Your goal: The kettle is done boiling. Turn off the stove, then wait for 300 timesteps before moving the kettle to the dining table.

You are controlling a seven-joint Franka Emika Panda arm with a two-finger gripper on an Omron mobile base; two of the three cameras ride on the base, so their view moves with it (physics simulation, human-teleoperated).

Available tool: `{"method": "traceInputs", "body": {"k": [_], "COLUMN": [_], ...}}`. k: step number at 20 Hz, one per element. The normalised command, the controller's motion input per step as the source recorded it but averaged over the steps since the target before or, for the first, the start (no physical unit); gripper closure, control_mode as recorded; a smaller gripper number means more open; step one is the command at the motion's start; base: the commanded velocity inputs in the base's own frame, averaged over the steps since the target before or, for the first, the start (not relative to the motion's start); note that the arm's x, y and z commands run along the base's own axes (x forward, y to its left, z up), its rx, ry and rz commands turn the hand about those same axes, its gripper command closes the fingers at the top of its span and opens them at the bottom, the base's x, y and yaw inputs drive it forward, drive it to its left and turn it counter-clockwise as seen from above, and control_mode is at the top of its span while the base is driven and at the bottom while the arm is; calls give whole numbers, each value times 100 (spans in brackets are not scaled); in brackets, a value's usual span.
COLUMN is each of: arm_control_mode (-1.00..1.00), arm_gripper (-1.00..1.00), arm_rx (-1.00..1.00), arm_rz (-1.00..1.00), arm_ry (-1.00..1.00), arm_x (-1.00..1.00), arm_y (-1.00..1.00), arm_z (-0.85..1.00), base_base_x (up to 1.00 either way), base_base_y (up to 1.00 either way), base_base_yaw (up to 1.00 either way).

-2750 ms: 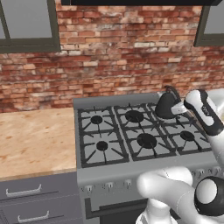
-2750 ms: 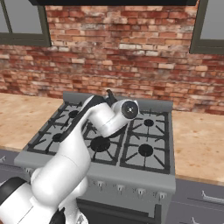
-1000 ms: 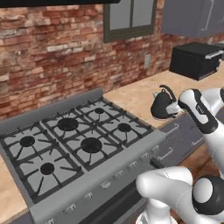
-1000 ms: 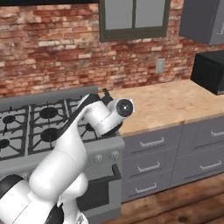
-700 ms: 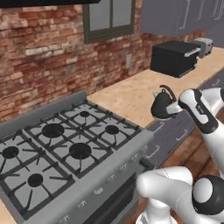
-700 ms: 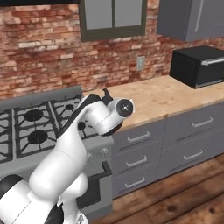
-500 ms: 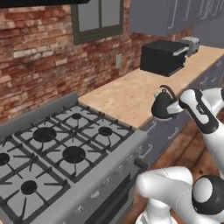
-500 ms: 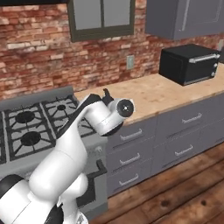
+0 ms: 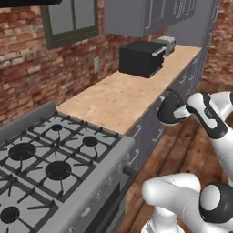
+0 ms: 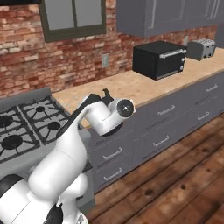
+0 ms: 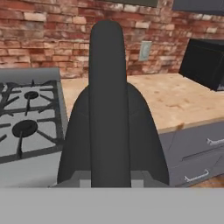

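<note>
The kettle (image 9: 168, 110), small, dark and rounded, hangs in the air over the wooden floor, just off the counter's front edge. My gripper (image 9: 181, 112) is shut on its arched handle. In the hand view the kettle (image 11: 111, 131) stands close in front, its handle running straight up the middle. From the right base view only the kettle's top (image 10: 105, 93) and dark underside peek past my white wrist. The stove (image 9: 50, 164) lies to the left with bare burners, and the wood counter sits beyond the kettle. The dining table is out of view.
A wood-topped counter (image 9: 120, 98) over grey drawers (image 10: 164, 127) runs right of the stove. A black oven box (image 9: 141, 58) and a toaster (image 9: 167, 43) stand on its far end. Wooden floor (image 10: 175, 175) spreads to the right.
The whole scene has slid left as the base turns away from the stove toward the counter and floor. The kettle stays held in the same place relative to the arm.
</note>
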Motion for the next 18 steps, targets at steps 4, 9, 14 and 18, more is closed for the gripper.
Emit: {"method": "traceInputs", "body": {"k": [4, 9, 14, 18], "arm_control_mode": [100, 100, 100, 100], "arm_gripper": [100, 100, 100, 100], "arm_rx": [0, 0, 0, 0], "arm_rz": [0, 0, 0, 0], "arm_ry": [0, 0, 0, 0], "arm_x": [0, 0, 0, 0], "arm_y": [0, 0, 0, 0], "arm_z": [0, 0, 0, 0], "base_base_x": [0, 0, 0, 0], "base_base_y": [-64, -57, -51, -46], "base_base_yaw": [-44, -43, -37, -35]}}
